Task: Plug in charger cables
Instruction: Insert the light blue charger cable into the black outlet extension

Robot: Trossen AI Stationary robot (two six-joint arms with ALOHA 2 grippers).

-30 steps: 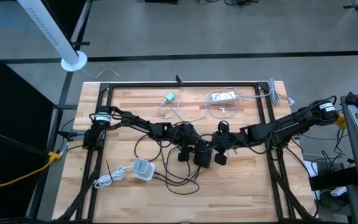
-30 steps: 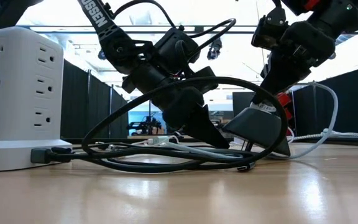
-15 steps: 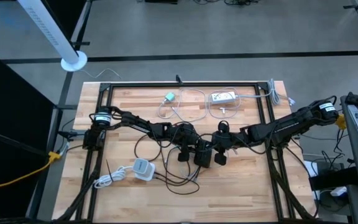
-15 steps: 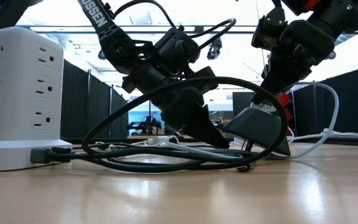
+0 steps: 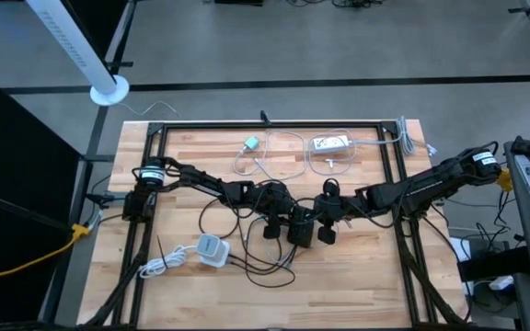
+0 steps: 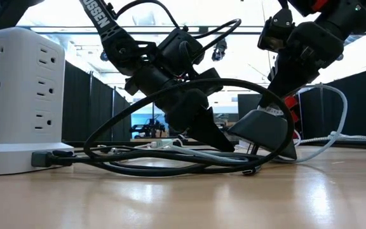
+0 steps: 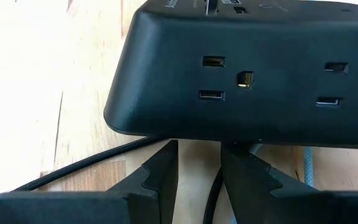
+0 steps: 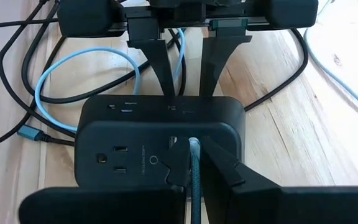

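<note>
A black power block [image 8: 160, 134] with outlets and small ports sits tilted at mid-table [image 6: 259, 130]. My right gripper [image 8: 194, 165] is over it, shut on a dark braided charger cable [image 8: 194, 186]. Opposite, my left gripper [image 7: 199, 149] points at an outlet side of the block. Its fingers stand a little apart, level with the block's lower edge. A long black cable [image 6: 170, 89] loops in front of both grippers. A light-blue cable [image 8: 79, 68] lies on the wood behind the block. My right gripper pinches the braided cable just behind its plug tip [image 8: 193, 149], and the cable runs back along the gap between the two fingers. The fingers slant down from the table's right side. The tip meets the block's port face. My left gripper's fingertips [image 7: 169, 152] reach the block's lower edge, but I cannot tell whether they touch it.
A white outlet tower [image 6: 21, 95] stands at the near left [image 5: 212, 250] with a black plug in its base [image 6: 46, 158]. White coiled cables [image 5: 283, 156] and a white charger [image 5: 331, 143] lie at the far side. A black frame [image 5: 274, 126] borders the table.
</note>
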